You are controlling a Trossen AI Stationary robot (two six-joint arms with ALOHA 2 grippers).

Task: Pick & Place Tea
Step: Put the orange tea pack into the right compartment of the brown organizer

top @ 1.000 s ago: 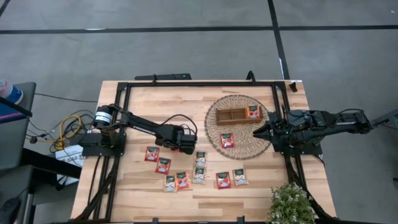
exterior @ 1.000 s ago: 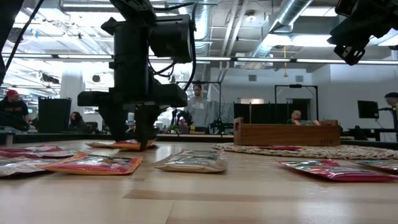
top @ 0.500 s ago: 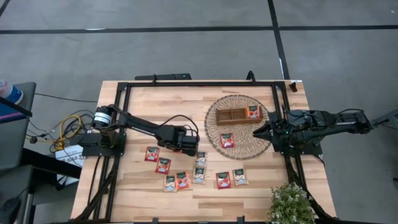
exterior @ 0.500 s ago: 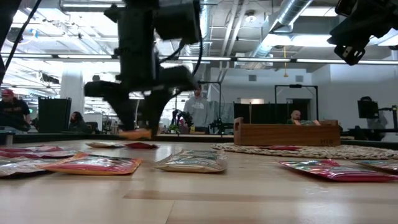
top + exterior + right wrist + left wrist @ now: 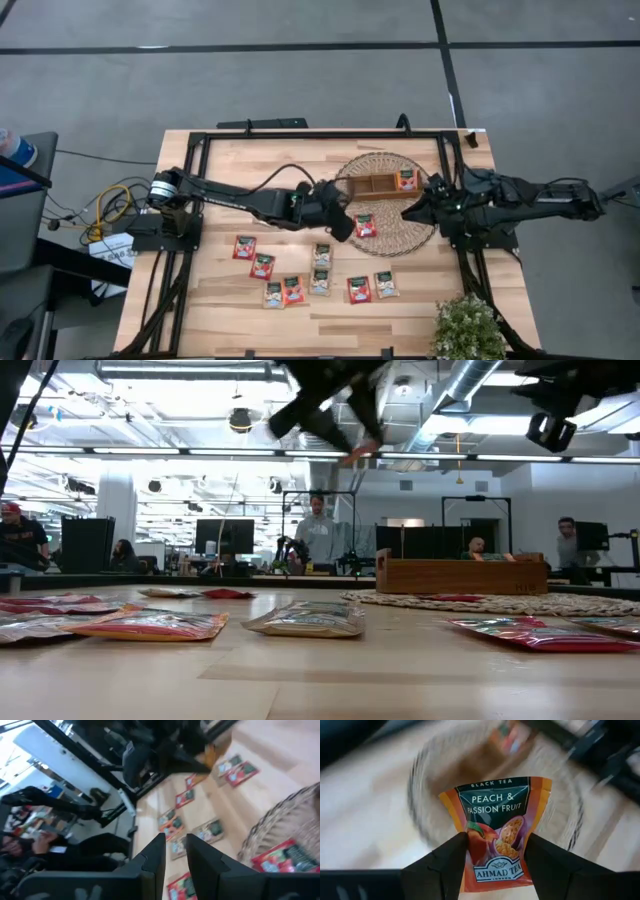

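I am counting eleven small flat square tea sachets in all. Eight are lying on the bare pale wooden worktop [image 5: 220,300] in a loose group near its front: a red one [image 5: 244,247], a second red one [image 5: 262,265], a pale green-beige one [image 5: 273,294] touching an orange-red one [image 5: 292,290], two pale ones [image 5: 322,254] [image 5: 320,281] one behind the other, then a red one [image 5: 359,289] just beside another pale one [image 5: 386,284]. A ninth, red sachet [image 5: 365,226] is lying on the round woven wicker mat [image 5: 395,242]. A tenth, orange sachet [image 5: 406,179] is sitting in the right end compartment of the single oblong wooden tray [image 5: 370,177], which is standing on the far half of that mat. The eleventh, an orange peach and passion fruit sachet [image 5: 502,832], is being held upright by its lower edge in my left hand [image 5: 345,226].

My left arm is reaching out long across the worktop, its hand raised well above the surface at the mat's left edge, just beside the red sachet there; in the low view the arm is showing high up and blurred.

My right hand [image 5: 415,212] is hanging at the mat's right edge, pointing towards the left arm, its fingers [image 5: 155,862] standing narrowly apart with nothing between them.

One green potted plant [image 5: 468,326] is standing at the worktop's front right corner.
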